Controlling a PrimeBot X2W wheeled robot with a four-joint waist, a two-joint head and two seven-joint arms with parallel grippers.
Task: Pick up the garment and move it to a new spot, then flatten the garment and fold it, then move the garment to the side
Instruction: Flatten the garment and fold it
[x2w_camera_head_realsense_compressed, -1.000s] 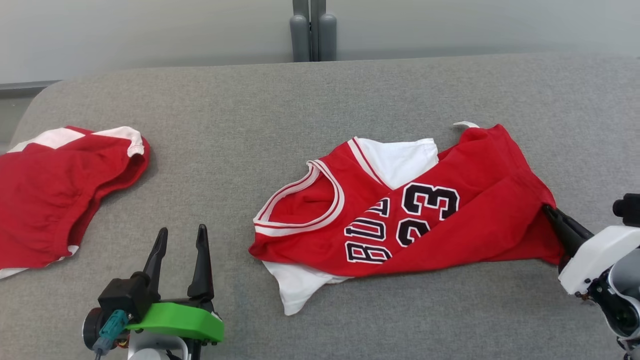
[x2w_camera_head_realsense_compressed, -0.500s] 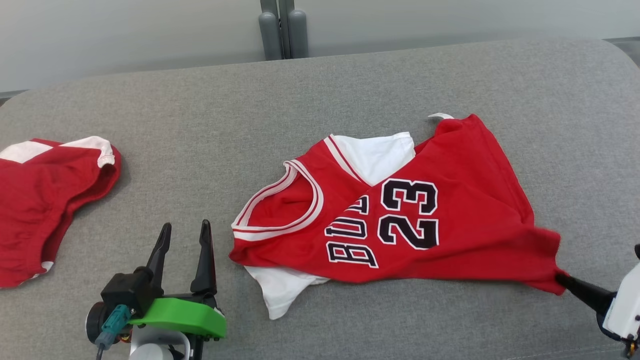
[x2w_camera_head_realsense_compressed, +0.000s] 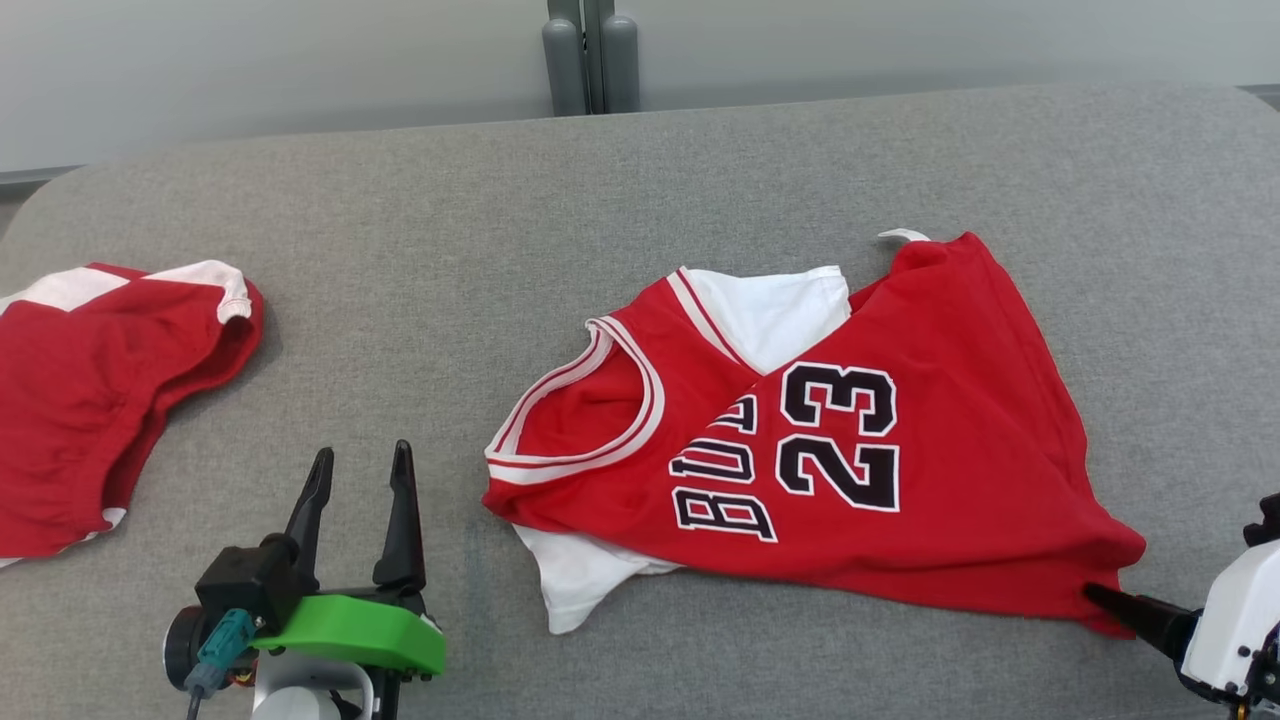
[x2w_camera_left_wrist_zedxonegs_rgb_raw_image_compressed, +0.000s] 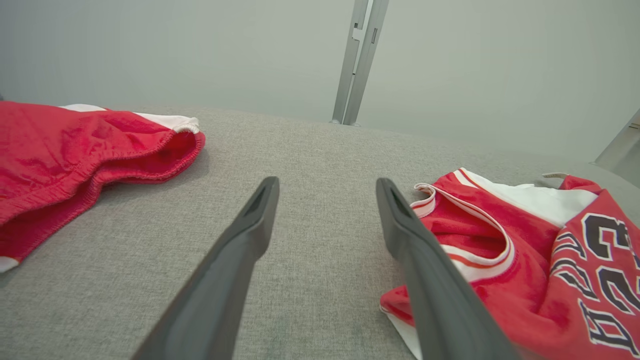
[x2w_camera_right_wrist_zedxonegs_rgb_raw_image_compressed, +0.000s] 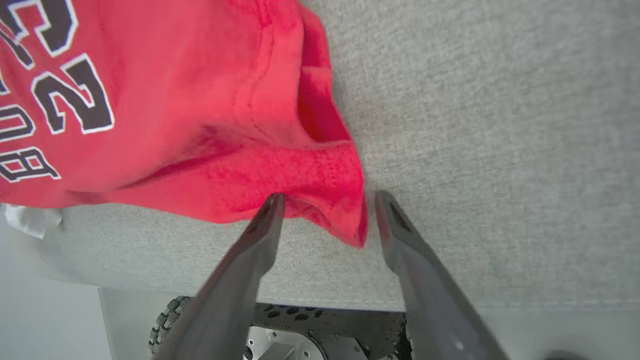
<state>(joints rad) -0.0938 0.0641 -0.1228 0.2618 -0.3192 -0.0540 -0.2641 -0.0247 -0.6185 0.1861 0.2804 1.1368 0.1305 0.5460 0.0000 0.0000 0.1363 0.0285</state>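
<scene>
Red jersey (x2w_camera_head_realsense_compressed: 900, 480) lies rumpled on the grey table (x2w_camera_head_realsense_compressed: 500, 250), its hem corner between the spread fingers of the right gripper (x2w_camera_right_wrist_zedxonegs_rgb_raw_image_compressed: 328, 197), which clamps nothing. White sleeves poke out (number 23 face up). Left gripper (x2w_camera_head_realsense_compressed: 362, 452) gapes wide, empty, near the collar.

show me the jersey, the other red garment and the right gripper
jersey (x2w_camera_head_realsense_compressed: 960, 400), head view, red body beside the 23
other red garment (x2w_camera_head_realsense_compressed: 90, 400), head view, middle of its red cloth
right gripper (x2w_camera_right_wrist_zedxonegs_rgb_raw_image_compressed: 330, 199), right wrist view, midway between its fingertips
</scene>
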